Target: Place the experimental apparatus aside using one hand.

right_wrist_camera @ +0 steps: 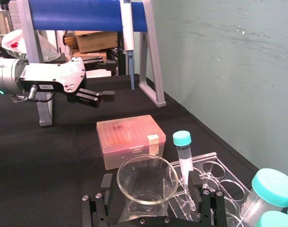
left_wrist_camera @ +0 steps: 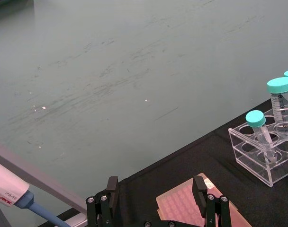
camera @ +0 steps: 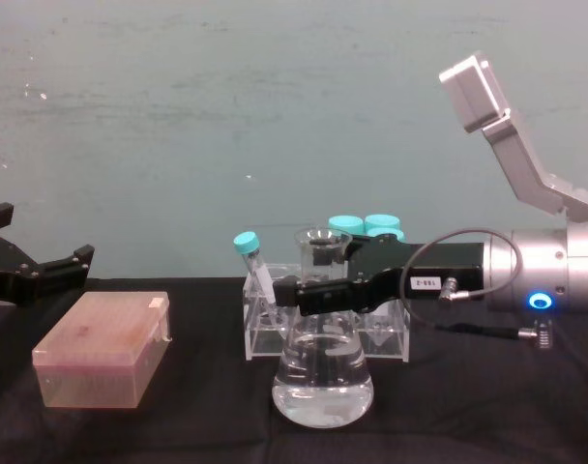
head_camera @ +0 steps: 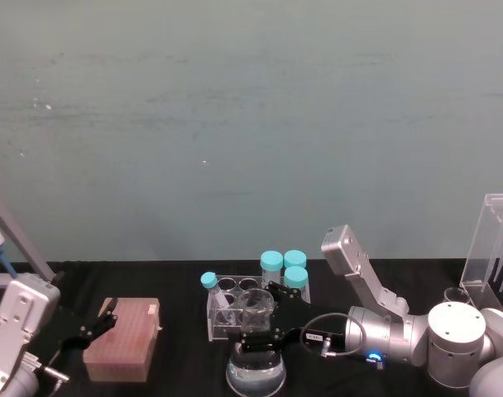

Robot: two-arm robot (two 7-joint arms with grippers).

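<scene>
The conical flask (camera: 323, 379) with clear liquid stands on the black table near the front edge, just in front of a tube rack. My right gripper (camera: 318, 290) reaches in from the right at neck height, and its fingers straddle the flask's neck (right_wrist_camera: 147, 178) with a small gap on each side, so it is open. In the head view the right gripper (head_camera: 260, 332) sits over the flask (head_camera: 256, 372). The tall acrylic stand (head_camera: 493, 240) and a small glass beaker (head_camera: 456, 294) are at the far right. My left gripper (head_camera: 98, 325) hovers open at the left over a pink box.
A clear rack (camera: 323, 333) of teal-capped tubes (head_camera: 283, 263) stands right behind the flask. The pink tip box (camera: 101, 350) lies at the front left. A blue and grey pipette stand (right_wrist_camera: 77, 14) is at the far left. Bare black table lies between the flask and the box.
</scene>
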